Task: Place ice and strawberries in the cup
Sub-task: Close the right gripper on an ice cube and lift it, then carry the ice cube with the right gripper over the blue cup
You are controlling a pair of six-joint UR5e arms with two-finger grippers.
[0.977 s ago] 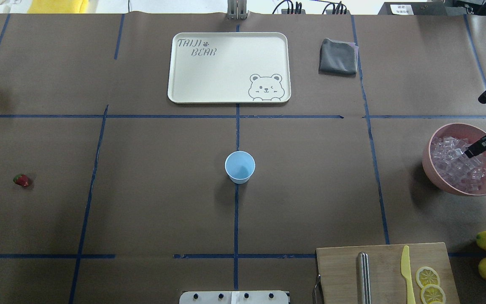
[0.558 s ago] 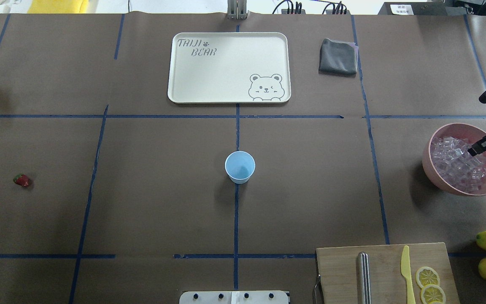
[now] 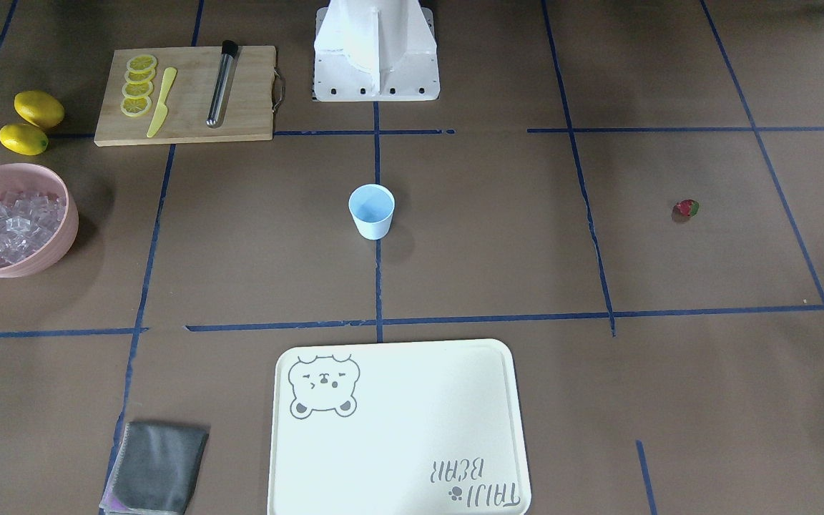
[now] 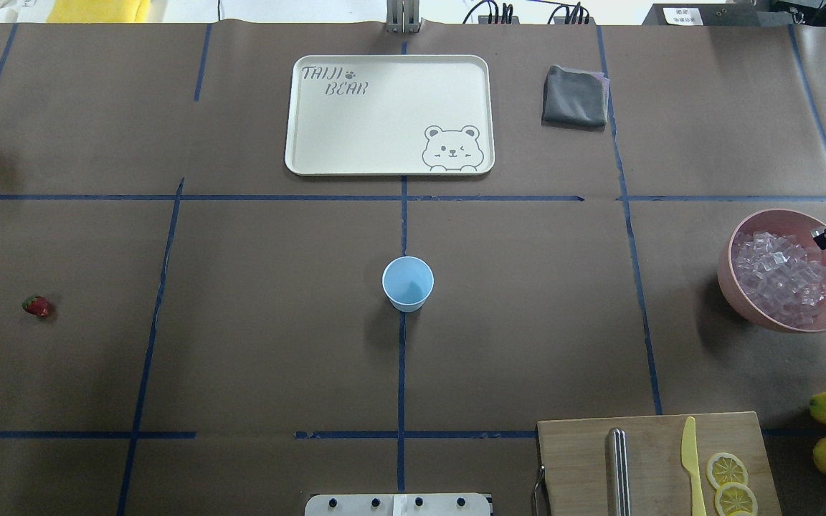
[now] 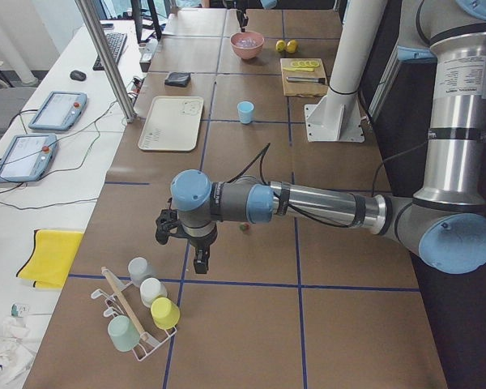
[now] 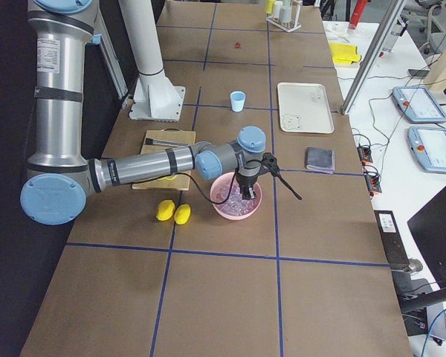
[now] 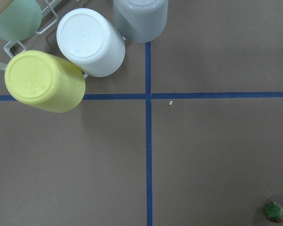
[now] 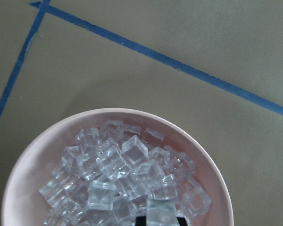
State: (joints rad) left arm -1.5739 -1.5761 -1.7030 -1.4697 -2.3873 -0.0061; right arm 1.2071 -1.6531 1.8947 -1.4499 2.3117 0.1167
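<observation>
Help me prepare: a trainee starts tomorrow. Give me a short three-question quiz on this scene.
1. Multiple choice: where does the ice lie? A) in the pink bowl; B) on the tray; C) on the cutting board.
2. True or false: the cup is empty.
3. Fill in: by the robot's own sides, the strawberry lies to the cup's ____.
Key: 1 A; 2 true; 3 left.
</observation>
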